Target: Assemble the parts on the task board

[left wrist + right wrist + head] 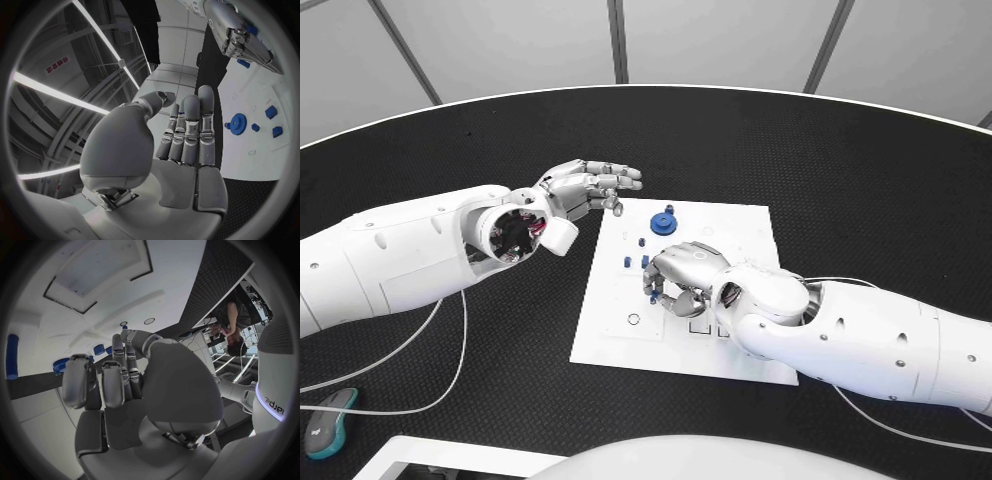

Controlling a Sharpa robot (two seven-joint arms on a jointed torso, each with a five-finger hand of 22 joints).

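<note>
Flat white task board (733, 225) mid black textured table (848, 160). Blue toothed gear (664, 221) near board's far edge. Right hand (682, 277) over board centre, fingers curled, possibly pinching small blue part (652, 296); cannot tell. Left hand (583, 188) off board's far left corner, fingers extended, holding nothing.

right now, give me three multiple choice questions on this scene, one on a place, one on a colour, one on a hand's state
1. Where is the right hand?
A. over the white board
B. off the table
C. beside the left arm

2. What colour is the gear on the board?
A. red
B. blue
C. green

3. How is the left hand?
A. gripping the gear
C. pressing on the board
B. holding nothing, fingers apart

Answers: 1 A, the head view shows it above the board's middle. 2 B, it shows blue near the board's far edge. 3 B, its palm shows bare in the left wrist view.
</note>
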